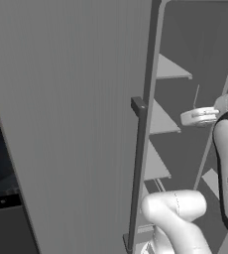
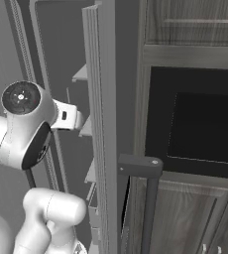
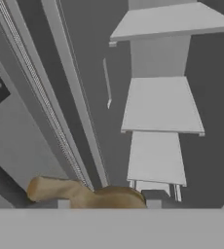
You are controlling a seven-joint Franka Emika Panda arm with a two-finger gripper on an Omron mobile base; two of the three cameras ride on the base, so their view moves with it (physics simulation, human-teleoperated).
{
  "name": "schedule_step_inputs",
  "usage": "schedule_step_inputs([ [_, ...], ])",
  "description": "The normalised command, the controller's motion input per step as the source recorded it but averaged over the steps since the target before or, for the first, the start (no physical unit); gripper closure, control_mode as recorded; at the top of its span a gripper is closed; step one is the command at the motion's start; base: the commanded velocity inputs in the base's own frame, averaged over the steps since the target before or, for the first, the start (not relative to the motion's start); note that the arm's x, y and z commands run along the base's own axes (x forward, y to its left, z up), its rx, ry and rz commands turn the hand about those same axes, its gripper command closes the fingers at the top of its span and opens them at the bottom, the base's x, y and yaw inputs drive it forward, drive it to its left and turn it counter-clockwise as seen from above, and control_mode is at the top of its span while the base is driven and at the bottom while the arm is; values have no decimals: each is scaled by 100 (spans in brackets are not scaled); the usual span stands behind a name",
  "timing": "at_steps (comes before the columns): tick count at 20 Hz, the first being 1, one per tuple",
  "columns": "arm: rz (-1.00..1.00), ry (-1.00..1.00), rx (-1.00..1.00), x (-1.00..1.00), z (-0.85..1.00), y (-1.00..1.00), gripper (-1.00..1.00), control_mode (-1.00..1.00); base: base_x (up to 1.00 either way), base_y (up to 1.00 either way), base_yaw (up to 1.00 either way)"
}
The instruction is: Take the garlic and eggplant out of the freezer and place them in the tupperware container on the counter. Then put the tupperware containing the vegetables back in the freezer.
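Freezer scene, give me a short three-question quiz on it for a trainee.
1. True or false: the freezer door is shut.
2. In the hand view, the brownish thing at the pincer is: A) an eggplant, B) the garlic, C) a white tray.
3. In the right base view, what stands to the right of the door's dark handle?

Key
1. False. It stands wide open, with the shelves showing.
2. B, the garlic.
3. Dark wood-grain cabinets.
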Motion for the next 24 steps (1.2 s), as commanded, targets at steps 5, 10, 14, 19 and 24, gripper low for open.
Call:
schedule_step_inputs([
  [5,-7,28,2,-36,6,2,100,-100,0,0,0],
  [10,-8,23,0,-40,5,0,100,-100,0,0,0],
  [14,-5,20,0,-48,0,0,100,-100,0,0,0],
  [19,-2,8,0,-17,0,0,100,100,-27,0,-1],
  [24,0,0,0,0,0,0,100,100,-35,30,0],
])
